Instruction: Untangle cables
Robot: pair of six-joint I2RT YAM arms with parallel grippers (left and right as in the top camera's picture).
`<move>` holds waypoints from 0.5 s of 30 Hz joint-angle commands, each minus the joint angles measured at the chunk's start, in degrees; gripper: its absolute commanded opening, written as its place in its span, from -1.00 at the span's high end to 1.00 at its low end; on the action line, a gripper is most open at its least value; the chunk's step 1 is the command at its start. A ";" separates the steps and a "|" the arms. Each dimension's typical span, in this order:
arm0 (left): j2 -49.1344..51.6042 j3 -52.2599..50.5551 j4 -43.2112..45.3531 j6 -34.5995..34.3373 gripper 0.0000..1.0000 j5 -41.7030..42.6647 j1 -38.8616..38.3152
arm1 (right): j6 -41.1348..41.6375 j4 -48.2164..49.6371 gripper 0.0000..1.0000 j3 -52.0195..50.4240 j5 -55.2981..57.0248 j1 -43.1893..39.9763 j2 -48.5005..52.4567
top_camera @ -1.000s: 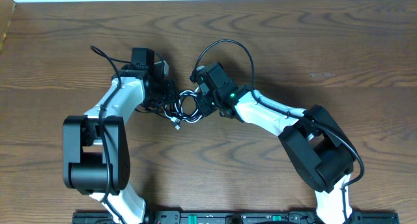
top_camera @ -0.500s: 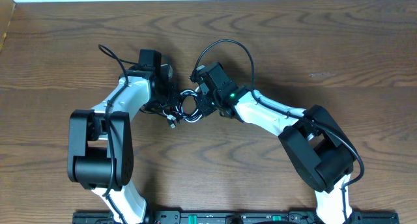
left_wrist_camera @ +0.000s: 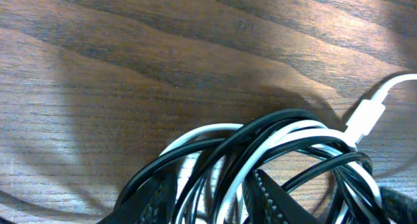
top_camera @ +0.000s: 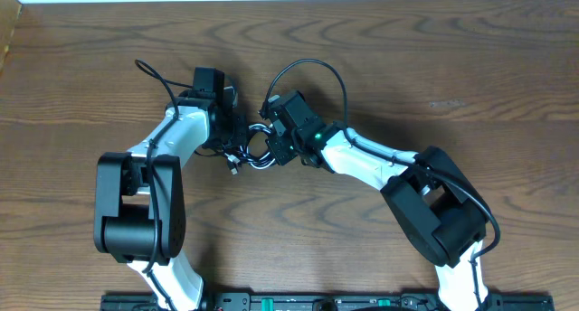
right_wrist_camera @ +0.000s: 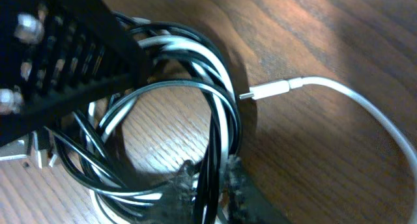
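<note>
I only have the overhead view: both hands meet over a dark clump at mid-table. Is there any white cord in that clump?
Observer: Yes. The left wrist view shows white strands wound among black ones in the cables.
Operator: Is any plug end free?
Observer: In the right wrist view a white plug sits outside the coil, its cord trailing off to the right.
Operator: Has the left hand got hold of anything?
Observer: Several strands pass between the left hand fingers.

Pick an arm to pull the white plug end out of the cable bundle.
Right, likely. The left arm grips the cables in its jaws; the white plug lies free, near the jaws of the right arm.
</note>
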 commanded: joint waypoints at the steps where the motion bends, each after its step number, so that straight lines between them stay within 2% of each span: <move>1: 2.01 -0.81 -0.35 0.11 0.21 -3.26 0.46 | 0.13 -0.02 0.56 -0.15 0.35 0.22 1.38; 8: 2.01 -0.81 0.09 0.11 0.22 -3.26 0.46 | 0.13 -0.04 0.56 -0.15 0.37 0.22 1.49; 9: 2.01 -0.81 0.09 0.11 0.22 -3.26 0.46 | 0.13 -0.04 0.63 -0.15 0.37 0.22 1.49; 10: 2.01 -0.81 0.09 0.11 0.21 -3.26 0.46 | 0.13 -0.07 0.88 -0.15 0.37 0.22 1.49; 11: 2.01 -0.81 0.09 0.13 0.22 -3.30 0.46 | 0.13 -0.07 0.98 -0.15 0.37 0.22 1.49; 15: 2.01 -0.81 0.07 0.13 0.21 -3.43 0.46 | 0.15 -0.07 0.98 -0.13 0.35 -0.26 0.96</move>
